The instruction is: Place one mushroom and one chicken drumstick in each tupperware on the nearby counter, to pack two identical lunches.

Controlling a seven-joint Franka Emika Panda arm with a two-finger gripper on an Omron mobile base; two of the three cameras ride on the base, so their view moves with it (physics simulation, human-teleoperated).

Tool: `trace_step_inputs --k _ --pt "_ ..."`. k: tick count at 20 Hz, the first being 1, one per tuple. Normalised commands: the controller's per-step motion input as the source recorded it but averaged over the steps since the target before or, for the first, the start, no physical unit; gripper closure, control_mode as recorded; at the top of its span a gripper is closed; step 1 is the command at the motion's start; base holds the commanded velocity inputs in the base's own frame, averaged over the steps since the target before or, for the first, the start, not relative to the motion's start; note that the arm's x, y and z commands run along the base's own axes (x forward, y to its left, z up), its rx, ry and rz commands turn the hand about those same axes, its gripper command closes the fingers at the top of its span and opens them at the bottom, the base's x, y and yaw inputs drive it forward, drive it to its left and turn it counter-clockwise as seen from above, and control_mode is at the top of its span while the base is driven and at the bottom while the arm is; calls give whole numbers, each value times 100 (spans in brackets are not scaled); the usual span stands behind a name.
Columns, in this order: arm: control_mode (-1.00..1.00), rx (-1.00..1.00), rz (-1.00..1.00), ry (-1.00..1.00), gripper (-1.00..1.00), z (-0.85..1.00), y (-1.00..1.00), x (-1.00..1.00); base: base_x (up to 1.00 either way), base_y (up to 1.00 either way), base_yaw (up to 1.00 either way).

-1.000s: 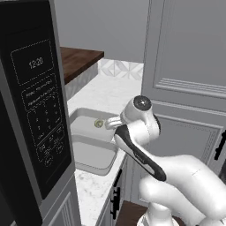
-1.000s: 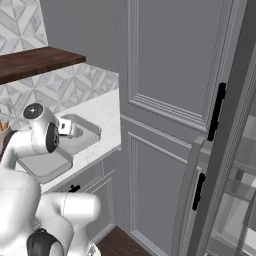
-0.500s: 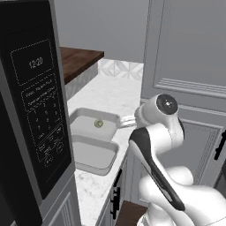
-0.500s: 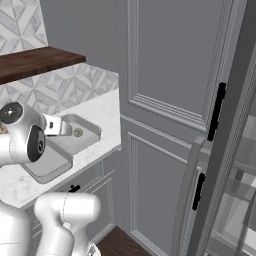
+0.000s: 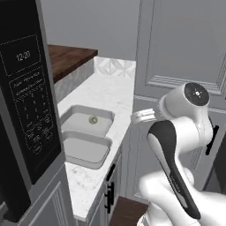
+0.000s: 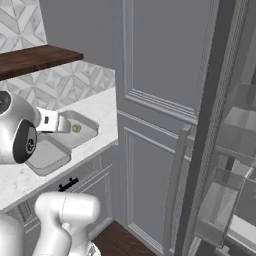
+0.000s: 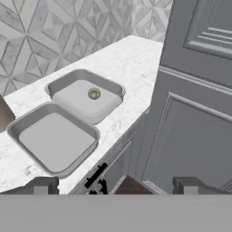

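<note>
- Sink basins sit side by side in the white speckled counter (image 7: 131, 59) – two matching grey shallow containers, touching or nearly touching along their facing rims.
- Seen from the hand view, both basins lie ahead of the claw and toward its left finger; the far basin (image 7: 86, 95) is above, the near basin (image 7: 54, 140) below and closer to the claw.
- A small round drain sits inside the far basin, near its middle; the same drain (image 5: 92, 119) shows in the left base view, well off to the side of the arm.
- The near basin holds nothing that can be made out.
- The gripper (image 7: 115, 186) stands wide open – its two dark finger tips (image 7: 43, 185) are far apart at the bottom of the hand view, with nothing between them.
- In the right base view the gripper (image 6: 52, 121) hangs above the counter's edge beside the basins, apart from them and from the drain (image 6: 76, 128).
- Right of the claw in the hand view rises a tall grey panelled cabinet door (image 7: 199, 99); below the counter edge, just ahead of the claw, a dark drawer handle (image 7: 96, 175) shows.
- Behind the basins, the pale diamond-tile backsplash (image 7: 59, 31) runs along the counter.
- A black microwave (image 5: 26, 114) stands at the near left in the left base view, beyond the basins from the arm.
</note>
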Motion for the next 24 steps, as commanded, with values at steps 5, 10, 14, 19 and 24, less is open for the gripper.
trace_step_inputs --k 5,10,14,19,24 --pt "100 0 0 0 -100 0 0 0 -100 -17 -9" --pt "100 0 0 0 -100 0 0 0 -100 0 -20" --pt "100 0 0 0 -100 0 0 0 -92 -13 -50" --pt "100 0 0 0 -100 0 0 0 -20 -28 -64" --pt "100 0 0 0 -100 0 0 0 6 -75 -57"
